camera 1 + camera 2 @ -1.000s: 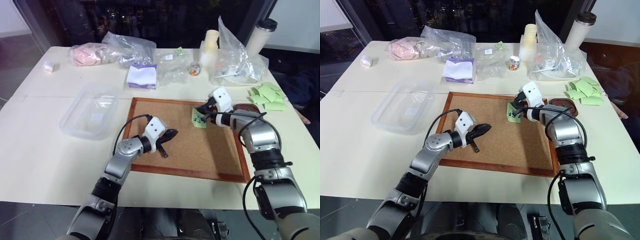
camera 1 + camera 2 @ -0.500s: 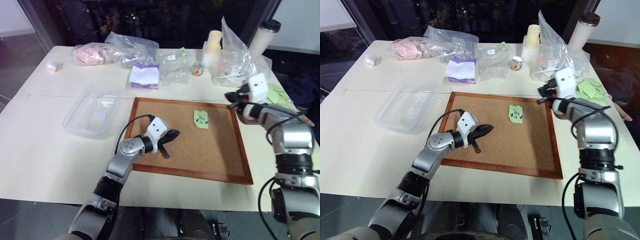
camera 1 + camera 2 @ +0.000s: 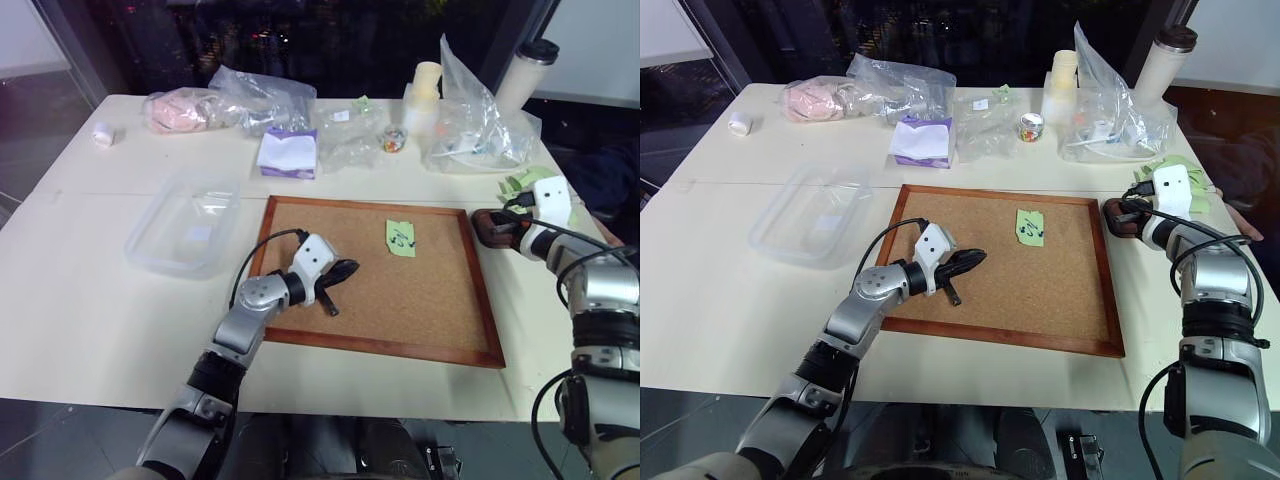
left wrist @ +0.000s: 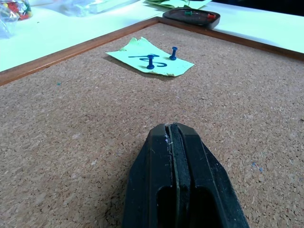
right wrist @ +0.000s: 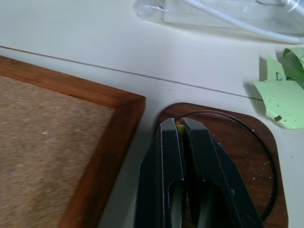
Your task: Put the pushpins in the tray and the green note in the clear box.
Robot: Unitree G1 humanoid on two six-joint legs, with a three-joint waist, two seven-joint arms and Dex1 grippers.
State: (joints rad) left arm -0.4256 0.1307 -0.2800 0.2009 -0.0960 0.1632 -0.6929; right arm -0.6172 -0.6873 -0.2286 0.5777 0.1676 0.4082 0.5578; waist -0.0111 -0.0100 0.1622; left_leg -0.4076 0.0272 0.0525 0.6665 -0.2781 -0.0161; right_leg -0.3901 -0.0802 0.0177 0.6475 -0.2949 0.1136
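The pins (image 4: 151, 61) are tiny, light and hard, with a sharp point, so I judge that each must be taken by its plastic head, pinched from the sides and pulled straight out of the cork; two blue ones stand upright in the note (image 4: 151, 57), which lies near the far right part of the corkboard (image 3: 380, 280). The note is thin, soft paper, easy to crumple or tear, and I think it is best taken by a lifted edge once the pins are out. The tray (image 5: 247, 142) lies on the worktop (image 3: 90, 300) just beside the far right corner of the corkboard, and at least a red and a green pin are already in it. The right gripper (image 5: 179, 124) hangs over the tray, its fingers almost together with a small yellow thing pinched between them, probably a pin head. The left gripper (image 4: 171, 130) is over the cork, fingers fully together and empty. The box (image 3: 185, 220) sits left of the corkboard, well apart from the note. Compared with a second ago, the right gripper has left the note and swung right to the tray, while the left one has not moved.
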